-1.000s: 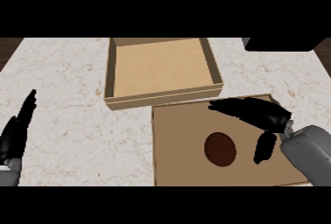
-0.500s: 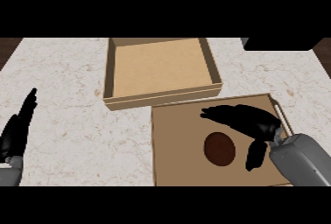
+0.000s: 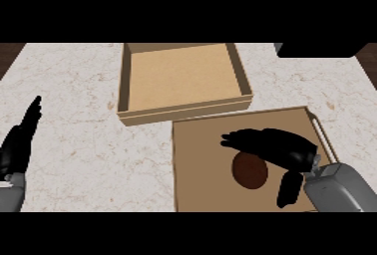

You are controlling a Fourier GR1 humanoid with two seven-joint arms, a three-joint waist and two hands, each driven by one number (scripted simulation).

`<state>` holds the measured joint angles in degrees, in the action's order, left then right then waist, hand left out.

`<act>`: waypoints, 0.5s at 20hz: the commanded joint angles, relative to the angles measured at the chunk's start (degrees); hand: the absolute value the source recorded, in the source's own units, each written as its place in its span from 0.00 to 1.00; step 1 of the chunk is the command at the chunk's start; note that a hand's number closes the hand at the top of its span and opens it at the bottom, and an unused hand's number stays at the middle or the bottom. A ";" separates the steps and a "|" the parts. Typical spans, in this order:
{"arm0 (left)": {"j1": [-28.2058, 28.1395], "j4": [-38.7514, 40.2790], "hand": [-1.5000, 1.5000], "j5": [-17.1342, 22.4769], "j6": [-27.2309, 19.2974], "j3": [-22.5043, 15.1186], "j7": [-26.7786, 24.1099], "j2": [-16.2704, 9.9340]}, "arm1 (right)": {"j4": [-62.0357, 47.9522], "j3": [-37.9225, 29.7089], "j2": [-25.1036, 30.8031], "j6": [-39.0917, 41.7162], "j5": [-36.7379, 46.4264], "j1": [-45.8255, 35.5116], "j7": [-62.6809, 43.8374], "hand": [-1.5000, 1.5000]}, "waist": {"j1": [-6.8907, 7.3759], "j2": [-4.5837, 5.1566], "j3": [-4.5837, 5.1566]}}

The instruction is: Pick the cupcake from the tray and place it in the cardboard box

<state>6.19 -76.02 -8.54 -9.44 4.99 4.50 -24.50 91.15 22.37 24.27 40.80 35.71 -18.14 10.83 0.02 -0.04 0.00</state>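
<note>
The cupcake (image 3: 250, 170) lies on the flat brown tray (image 3: 206, 169), a dark oval at about the tray's middle, so it is not yet lifted and the pick is the step in hand. The right hand (image 3: 276, 147) hangs over it from the right side of the view, its fingers slightly bent and close together above the cupcake's top edge while the thumb points down along its right flank; the hand is spread around the cupcake rather than closed on it, and whether any finger already touches it cannot be told from this steep angle. That pose suits a grasp from above with the cupcake caught between thumb and fingers, which is probably why the wrist comes in low from the tray's near corner. The cardboard box (image 3: 184, 109) stands just beyond the tray, its near wall touching or all but touching the tray's far edge, its inside bare; so close a target should mean only a short carry over that wall. The left hand (image 3: 21, 142) rests at the left edge of the light marbled surface (image 3: 81, 149), fingers straight and together, well apart from the tray.
</note>
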 commanded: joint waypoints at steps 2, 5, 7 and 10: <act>3.84 2.05 0.50 -2.27 0.11 0.15 1.94 1.77 | 6.48 -1.89 -2.86 5.37 -0.47 1.23 -3.40 0.00 | -0.18 0.00 0.01; 0.15 -0.05 0.50 -2.58 0.26 1.79 -0.78 1.46 | 3.72 -0.38 -5.49 5.39 3.56 -0.71 -5.86 0.00 | 0.17 0.03 0.01; -1.77 -2.54 0.50 -1.36 1.89 1.96 -0.01 1.35 | 3.88 1.84 -3.74 4.50 6.82 1.75 -5.88 0.00 | 0.22 0.01 0.00; -3.86 -2.50 0.50 -1.57 2.74 2.74 -2.44 1.79 | 2.29 1.27 -6.39 4.36 8.53 2.29 -8.28 0.00 | 0.23 0.02 0.00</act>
<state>4.32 -77.31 -9.98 -7.72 7.05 3.10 -23.14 95.52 22.76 20.67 45.76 40.99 -16.01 4.96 0.13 -0.05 0.01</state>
